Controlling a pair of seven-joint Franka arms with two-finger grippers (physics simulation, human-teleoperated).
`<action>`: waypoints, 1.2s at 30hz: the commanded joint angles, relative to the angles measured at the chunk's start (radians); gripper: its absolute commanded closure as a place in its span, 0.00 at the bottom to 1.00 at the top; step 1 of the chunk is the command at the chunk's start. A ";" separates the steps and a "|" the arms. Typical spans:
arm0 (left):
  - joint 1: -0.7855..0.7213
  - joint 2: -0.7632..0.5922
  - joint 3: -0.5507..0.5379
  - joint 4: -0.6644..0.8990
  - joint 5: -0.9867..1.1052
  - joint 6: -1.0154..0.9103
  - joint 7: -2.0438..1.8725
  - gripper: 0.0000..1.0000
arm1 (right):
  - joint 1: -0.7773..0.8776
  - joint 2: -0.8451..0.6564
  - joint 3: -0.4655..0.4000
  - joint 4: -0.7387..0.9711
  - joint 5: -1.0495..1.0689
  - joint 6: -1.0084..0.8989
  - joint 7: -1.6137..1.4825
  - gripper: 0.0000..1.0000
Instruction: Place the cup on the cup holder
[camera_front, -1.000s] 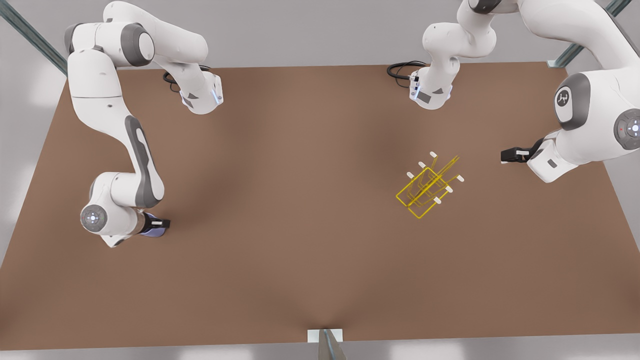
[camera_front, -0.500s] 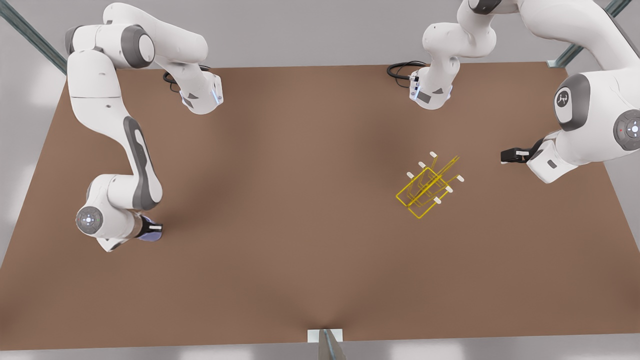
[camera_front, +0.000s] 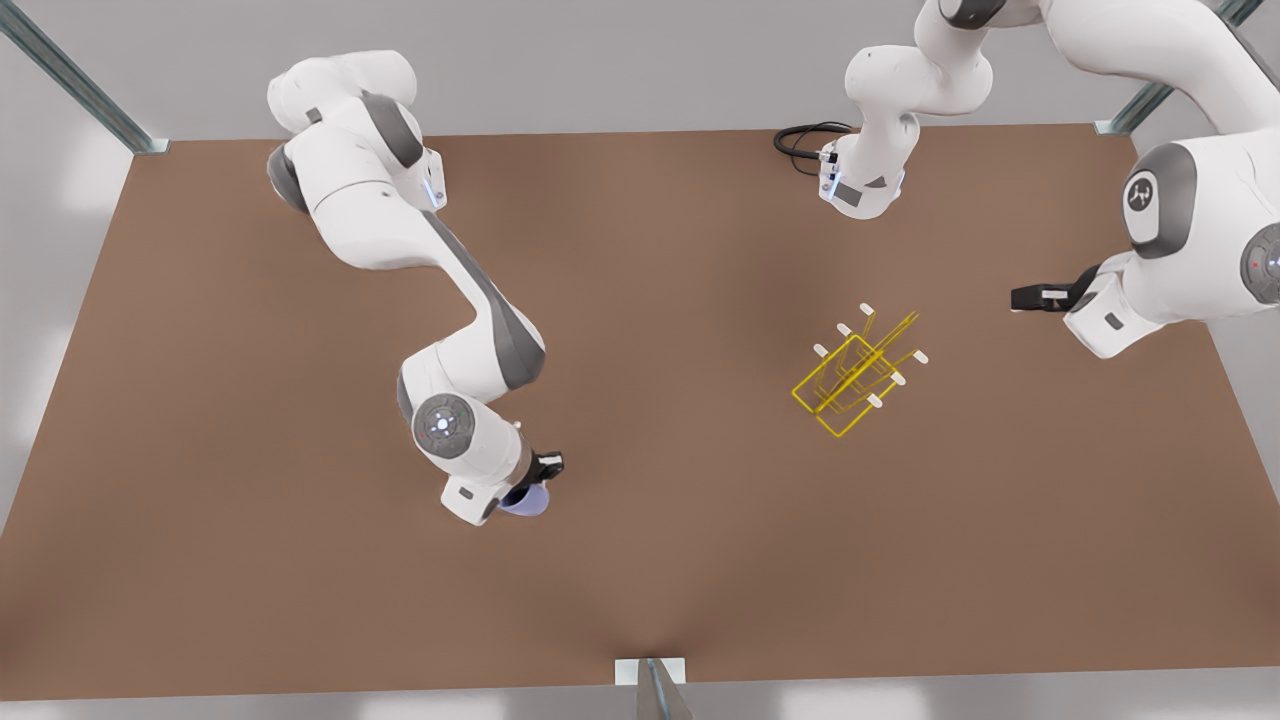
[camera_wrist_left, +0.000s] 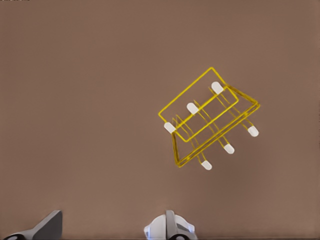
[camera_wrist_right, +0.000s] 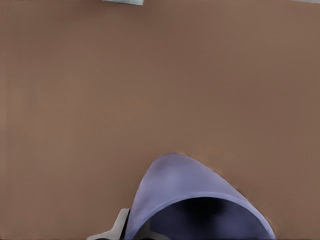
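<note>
On the front view's left, the right end effector (camera_front: 535, 480) grips the cup (camera_front: 524, 500) above the brown table (camera_front: 200, 400). The cup holder (camera_front: 855, 372) stands well apart, right of centre. Farther right waits the left end effector (camera_front: 1025, 298); whether it is wide or narrow is unclear.
</note>
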 joint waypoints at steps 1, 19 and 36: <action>-0.019 0.002 -0.036 0.007 -0.004 0.007 -0.009 0.00 | 0.068 0.063 0.000 0.096 0.066 -0.080 0.701 0.79; -0.024 0.032 -0.095 -0.007 0.001 0.056 -0.165 0.00 | -0.045 0.120 0.182 -0.261 1.185 0.484 -0.053 0.79; -0.024 0.052 -0.093 -0.013 0.005 0.076 -0.205 0.00 | -0.128 0.224 0.273 -0.384 1.140 0.595 -0.356 0.00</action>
